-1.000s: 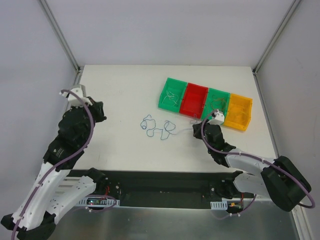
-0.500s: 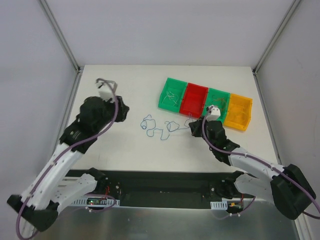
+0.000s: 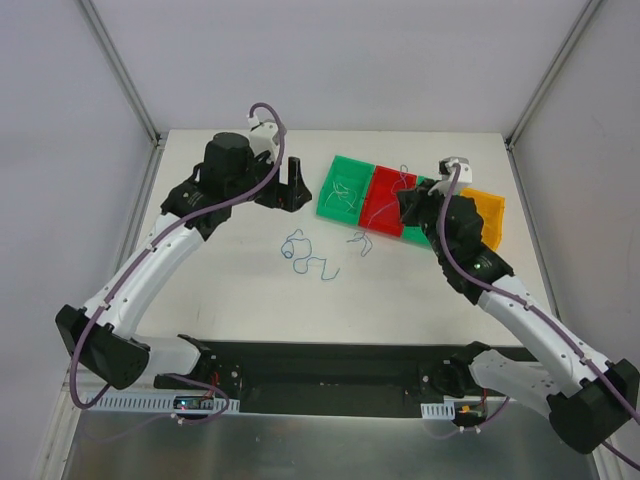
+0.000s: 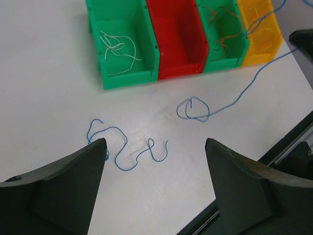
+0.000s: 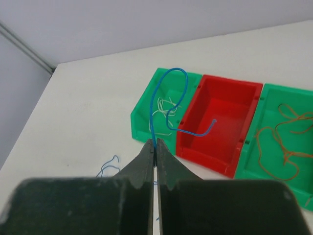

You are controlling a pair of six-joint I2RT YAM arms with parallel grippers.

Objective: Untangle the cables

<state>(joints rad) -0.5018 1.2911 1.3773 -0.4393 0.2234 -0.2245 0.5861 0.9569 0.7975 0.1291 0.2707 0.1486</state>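
Two thin blue cables show. One wavy blue cable [image 3: 308, 258] [image 4: 124, 147] lies flat on the white table. My right gripper [image 3: 405, 206] [image 5: 155, 143] is shut on the second blue cable [image 5: 168, 81], raised in front of the bins. That cable's free end curls above the jaws. Its lower part hangs down to a small loop [image 3: 362, 243] [image 4: 193, 108] on the table. My left gripper [image 3: 295, 188] [image 4: 155, 142] hovers open above the table left of the bins, holding nothing. The wavy cable lies below, between its fingers [image 4: 73, 186].
A row of bins stands at the back right: a green bin [image 3: 330, 205] [image 4: 105, 78] with pale strands, a red bin [image 3: 388, 200] [image 5: 220, 122], a green bin [image 3: 436, 188] [image 5: 288, 132] with orange strands, a yellow bin [image 3: 478, 225]. The table's front edge [image 4: 288, 147] is close.
My left arm swung from the far left to the back middle and opened its jaws. My right gripper rose toward the bins with its blue cable, pulling it apart from the wavy one.
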